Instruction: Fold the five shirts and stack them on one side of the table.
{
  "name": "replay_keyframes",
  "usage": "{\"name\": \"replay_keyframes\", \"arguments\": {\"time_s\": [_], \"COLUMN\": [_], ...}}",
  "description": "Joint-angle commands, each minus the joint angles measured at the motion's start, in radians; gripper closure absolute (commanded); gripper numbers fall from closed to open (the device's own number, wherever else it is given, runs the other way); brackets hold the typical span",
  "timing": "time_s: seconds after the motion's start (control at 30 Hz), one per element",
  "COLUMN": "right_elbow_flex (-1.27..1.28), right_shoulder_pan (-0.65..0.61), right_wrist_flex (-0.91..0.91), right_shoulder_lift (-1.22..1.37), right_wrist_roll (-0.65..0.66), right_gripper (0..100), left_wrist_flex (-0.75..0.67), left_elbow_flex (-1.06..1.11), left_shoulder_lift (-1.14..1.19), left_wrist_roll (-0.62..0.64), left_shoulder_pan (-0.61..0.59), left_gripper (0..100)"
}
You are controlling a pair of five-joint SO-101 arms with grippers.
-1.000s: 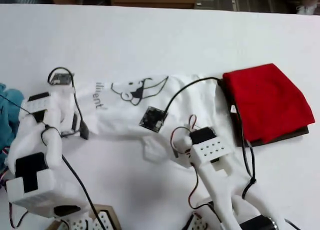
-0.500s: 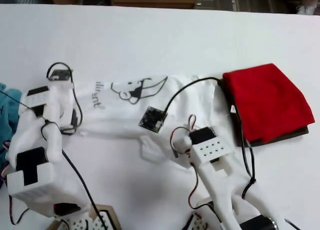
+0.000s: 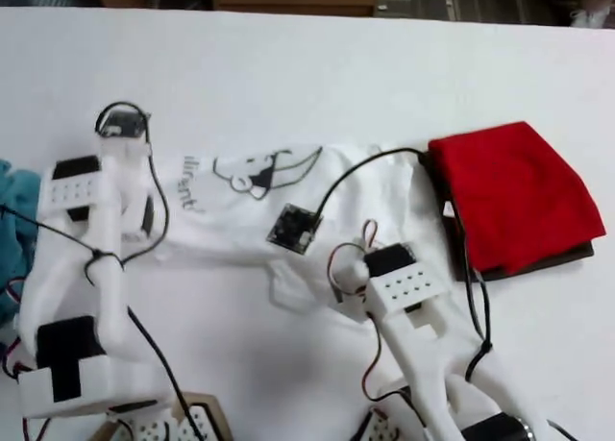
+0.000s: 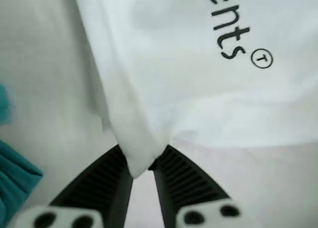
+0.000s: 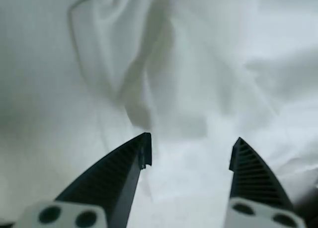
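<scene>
A white shirt (image 3: 259, 206) with a black drawing and lettering lies folded into a long band across the table's middle. My left gripper (image 3: 144, 232) sits at its left end, shut on a corner of the cloth (image 4: 136, 148). My right gripper (image 5: 191, 148) hovers open over the rumpled white fabric (image 5: 164, 74) at the band's near edge, by a small flap (image 3: 288, 282). A folded red shirt (image 3: 514, 196) lies at the right on top of a darker one (image 3: 538, 261). A teal shirt (image 3: 14, 220) is bunched at the left edge.
Black cables (image 3: 341, 186) and a small black board (image 3: 293, 228) cross above the white shirt. The far half of the table (image 3: 307, 76) is bare white. A brown base block (image 3: 207, 417) sits at the near edge between the arms.
The left arm has shifted slightly, while the shirt's left end has stayed about where it was. The right arm has stayed still.
</scene>
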Motion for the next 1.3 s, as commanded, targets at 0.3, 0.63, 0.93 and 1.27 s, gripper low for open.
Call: {"name": "replay_keyframes", "arguments": {"time_s": [0.3, 0.63, 0.93, 1.27], "right_elbow_flex": [-0.040, -0.068, -0.103, -0.101], "right_shoulder_pan": [-0.005, -0.005, 0.104, 0.058], "right_wrist_flex": [0.047, 0.041, -0.031, 0.030], "right_shoulder_lift": [-0.001, 0.001, 0.002, 0.001], "right_wrist_roll": [-0.005, -0.005, -0.011, -0.009], "right_gripper": [73.7, 73.7, 73.7, 73.5], "left_wrist_flex": [-0.006, 0.072, 0.184, 0.436], "left_elbow_flex": [-0.236, -0.251, -0.303, -0.622], "left_shoulder_lift": [0.226, 0.305, 0.298, 0.270], "left_wrist_roll": [-0.100, -0.198, -0.209, -0.204], "left_shoulder_pan": [-0.110, -0.109, -0.115, -0.121], "left_gripper": [98, 97, 79, 79]}}
